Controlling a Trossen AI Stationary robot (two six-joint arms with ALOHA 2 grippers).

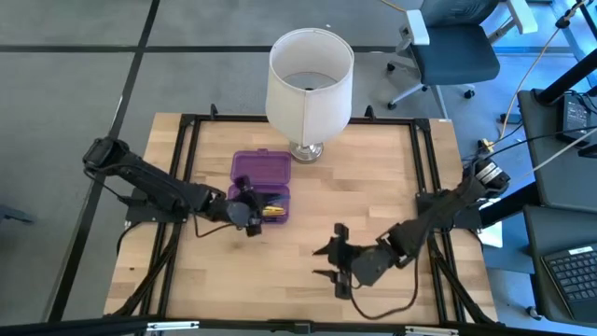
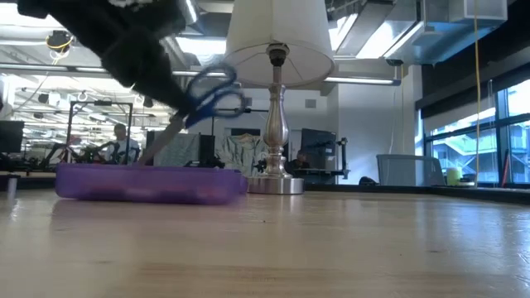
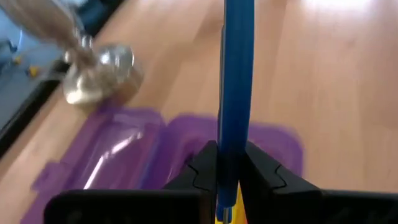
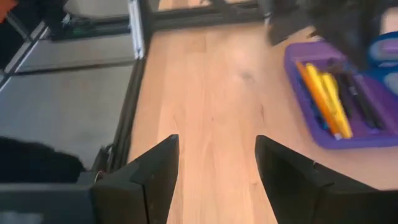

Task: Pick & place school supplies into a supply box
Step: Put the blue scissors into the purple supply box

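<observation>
Left gripper [image 1: 250,217] hovering over the near compartment of the supply box [image 1: 262,169], jaws clamped on the scissors [image 2: 211,93]; blue handle rising between the two dark fingers [image 3: 264,168] in the left wrist view, handle loops standing clear above the case in the low view, blade end pointing down toward the tray

Supply box lying open on the wooden table [image 1: 373,205], lid folded flat toward the lamp [image 1: 310,89], tray directly beneath the closed jaws; seen as a low purple slab [image 2: 149,184] in the low view, just beside the lamp base

Pens and pencils [image 4: 329,93] already resting side by side inside the tray, yellow and orange ones nearest the tray wall, darker ones beyond them, all lying below and just beside the left jaws; yellow ends also showing in the high view [image 1: 275,211]

Right gripper [image 1: 338,260] waiting high over bare table, well apart from the box, jaws held wide apart with nothing between them; both fingers [image 4: 155,171] framing plain wood in the right wrist view, box lying ahead of and to one side of the gap
</observation>
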